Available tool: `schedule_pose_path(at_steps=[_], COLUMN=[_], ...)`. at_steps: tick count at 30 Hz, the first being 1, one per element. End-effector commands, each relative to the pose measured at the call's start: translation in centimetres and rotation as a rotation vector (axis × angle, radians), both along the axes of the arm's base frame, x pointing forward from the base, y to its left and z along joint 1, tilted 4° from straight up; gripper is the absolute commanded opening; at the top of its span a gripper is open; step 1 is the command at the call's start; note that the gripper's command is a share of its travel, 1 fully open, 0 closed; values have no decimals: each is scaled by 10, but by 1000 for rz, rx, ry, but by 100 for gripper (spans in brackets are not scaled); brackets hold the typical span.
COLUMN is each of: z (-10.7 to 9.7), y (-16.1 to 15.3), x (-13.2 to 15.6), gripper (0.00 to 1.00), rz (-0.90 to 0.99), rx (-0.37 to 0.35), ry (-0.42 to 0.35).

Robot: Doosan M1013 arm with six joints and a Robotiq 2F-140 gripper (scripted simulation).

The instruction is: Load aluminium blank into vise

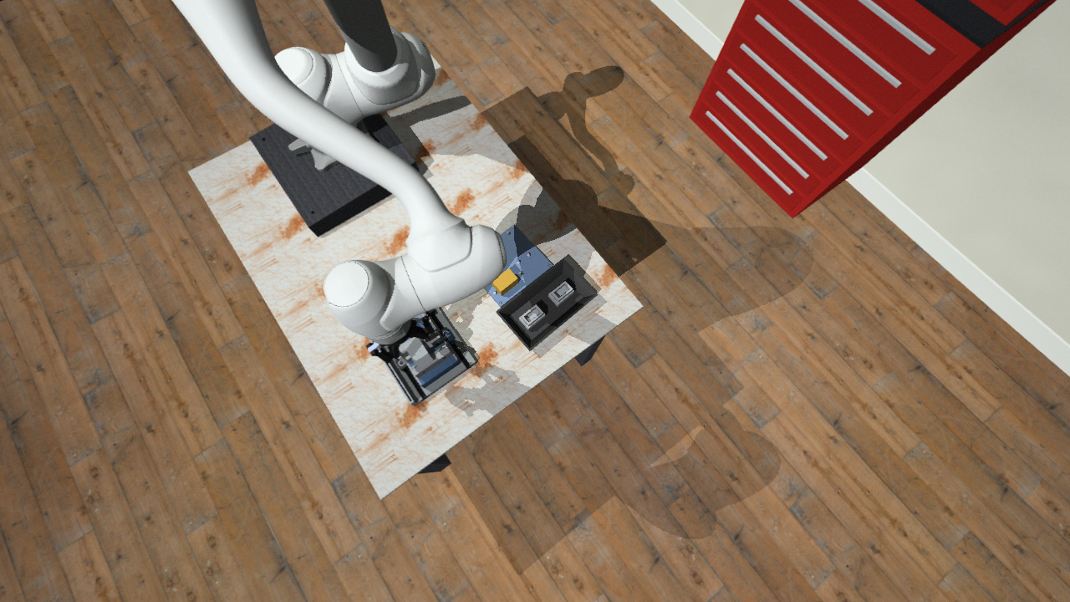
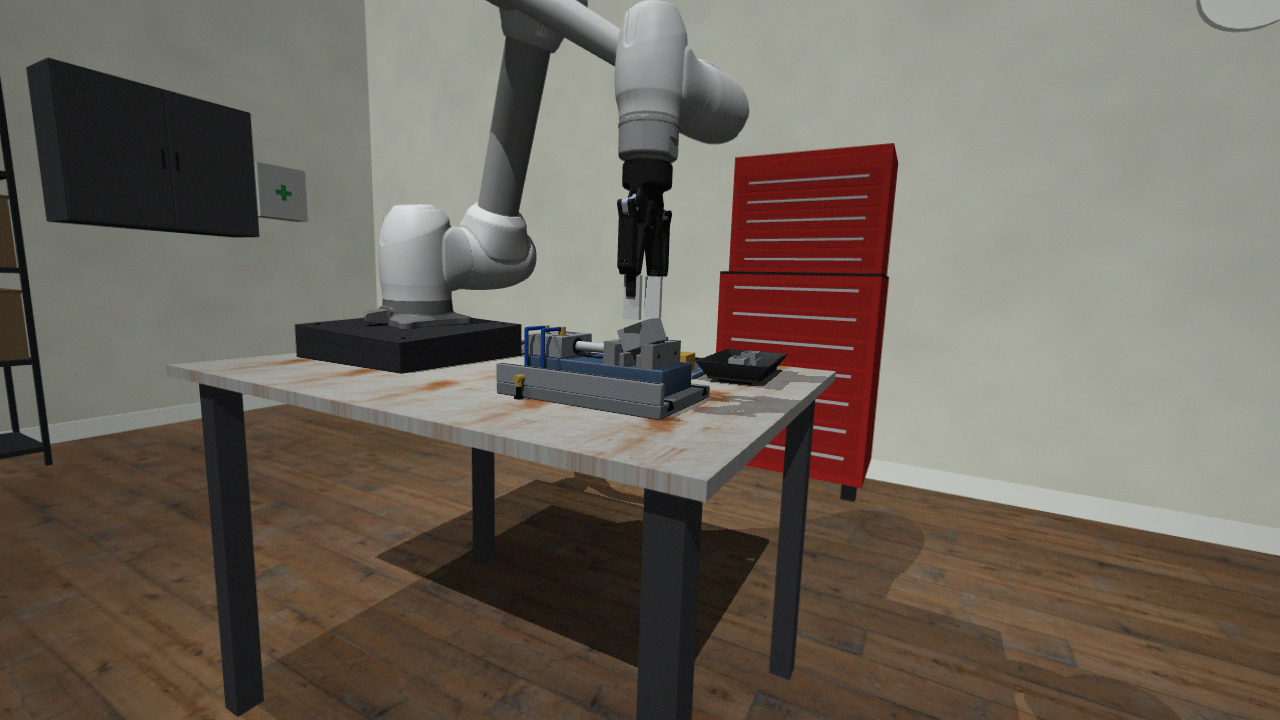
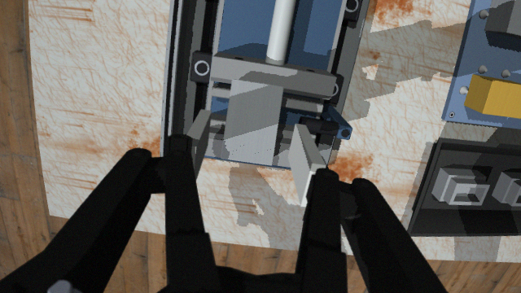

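Observation:
The vise (image 3: 264, 81) lies at the table's front edge, also seen in the exterior view (image 2: 599, 371). A grey aluminium blank (image 3: 252, 118) (image 2: 640, 336) sits tilted in the vise's opening, one edge raised above the jaws. The dark work stop rod (image 3: 321, 126) reaches in from the right, apart from the blank. My gripper (image 3: 251, 134) (image 2: 642, 300) hangs straight above the blank. Its fingers are partly open, with nothing between them. A brass blank (image 3: 494, 97) and a grey blank (image 3: 502, 18) lie on the blue infeed plate (image 1: 523, 262). Two finished parts (image 3: 457, 189) (image 3: 509, 189) lie pocket up in the black outfeed tray (image 1: 546, 301).
The piston rod (image 3: 280, 30) crosses the wider gap behind the moving jaw. The table's front edge runs just below the vise. The arm's black base block (image 2: 407, 340) stands at the back left. A red tool cabinet (image 2: 805, 304) stands beyond the table.

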State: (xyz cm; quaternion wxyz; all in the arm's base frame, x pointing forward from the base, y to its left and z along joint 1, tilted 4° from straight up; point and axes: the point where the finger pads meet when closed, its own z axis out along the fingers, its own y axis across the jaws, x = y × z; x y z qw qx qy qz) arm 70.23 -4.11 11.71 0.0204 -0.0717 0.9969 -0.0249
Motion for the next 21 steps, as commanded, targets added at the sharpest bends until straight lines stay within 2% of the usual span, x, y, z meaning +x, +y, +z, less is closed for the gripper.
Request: schedule_pose_path(at_steps=[1, 21], z=[0, -7], y=[0, 0], x=[0, 0], gripper=[40, 40], rz=[0, 0], rx=[0, 0], ry=[0, 0])
